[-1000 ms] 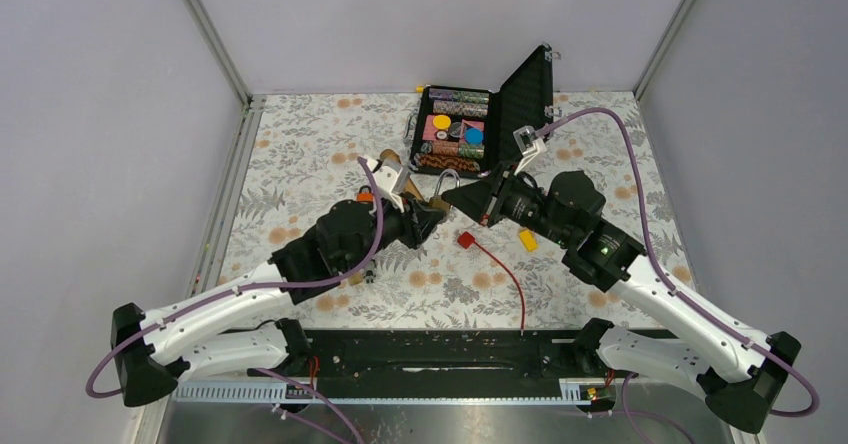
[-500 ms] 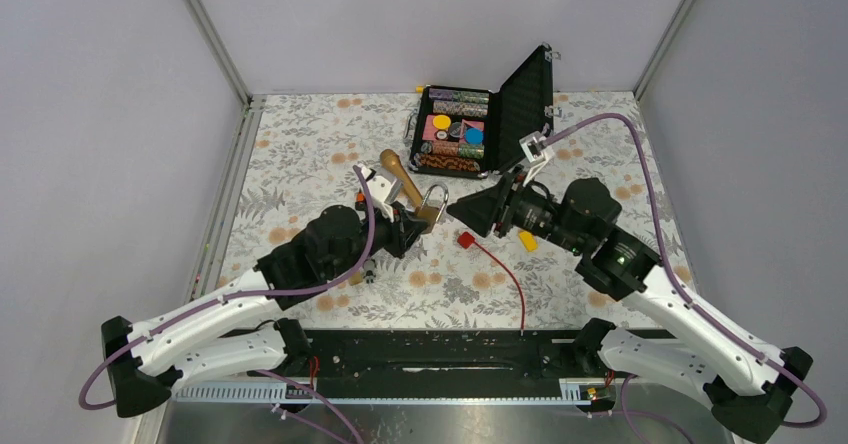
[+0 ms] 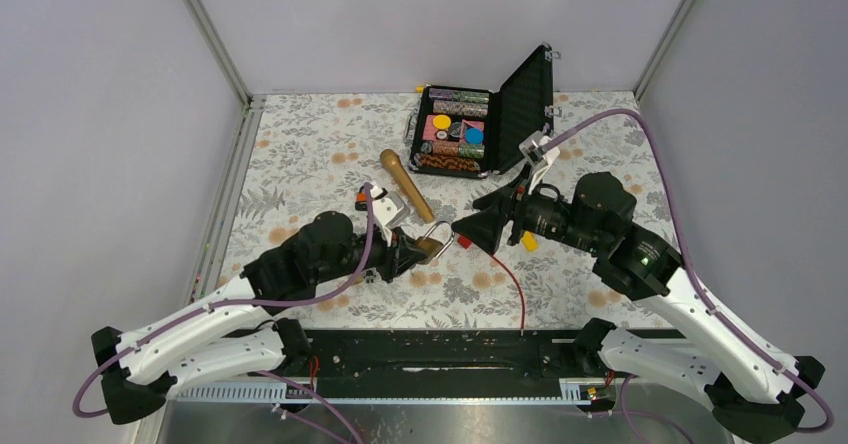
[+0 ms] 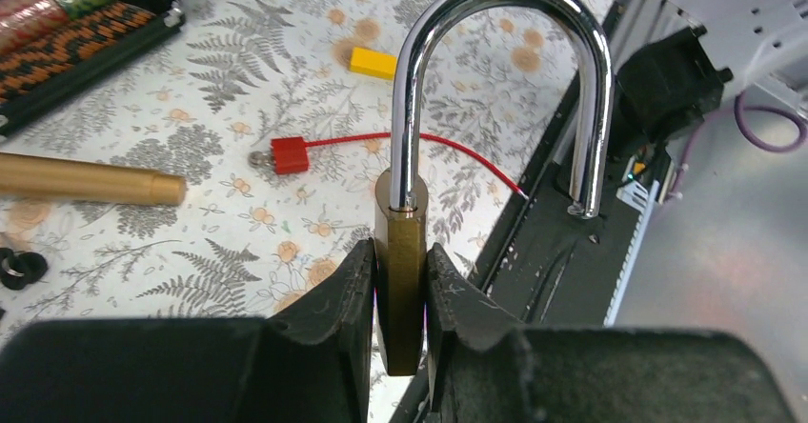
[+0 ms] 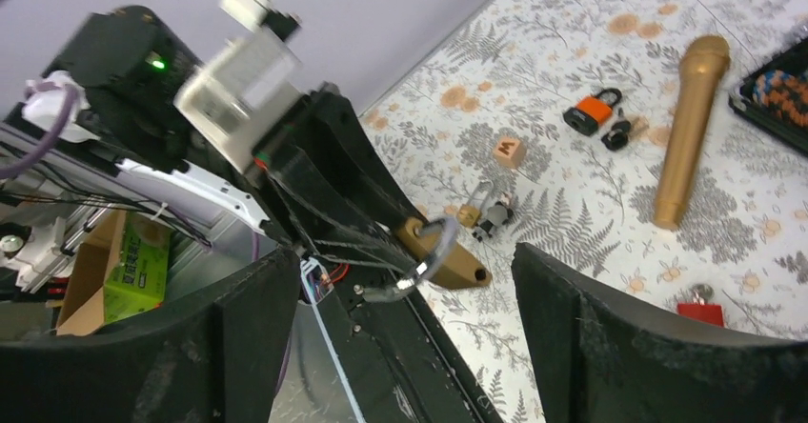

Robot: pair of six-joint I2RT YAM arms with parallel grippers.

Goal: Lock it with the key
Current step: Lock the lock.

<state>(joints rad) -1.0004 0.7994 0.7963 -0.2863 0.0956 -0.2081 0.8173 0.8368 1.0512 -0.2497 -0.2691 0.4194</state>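
Observation:
My left gripper [image 3: 415, 252] is shut on the body of a brass padlock [image 4: 402, 251], held nearly level off the table. Its steel shackle [image 4: 505, 4] stands open, one leg out of the body. My right gripper [image 3: 472, 226] hangs open just right of the padlock [image 3: 433, 244], and in the right wrist view the padlock [image 5: 455, 263] shows between its wide-apart fingers [image 5: 248, 328] without touching them. The key with a red head [image 4: 289, 154] and red cord [image 3: 510, 279] lies on the floral mat, under the right gripper.
An open black case of chips [image 3: 455, 129] stands at the back. A golden cylinder [image 3: 406, 185], a yellow block [image 3: 527, 241], a small orange padlock [image 5: 586, 111], a wooden cube [image 5: 511, 149] and a small brass lock [image 5: 481, 215] lie on the mat. The black rail [image 3: 440, 354] runs along the near edge.
The right gripper went from shut to wide open and moved off the padlock. The left arm drew the padlock back toward the near edge, and the right gripper followed it.

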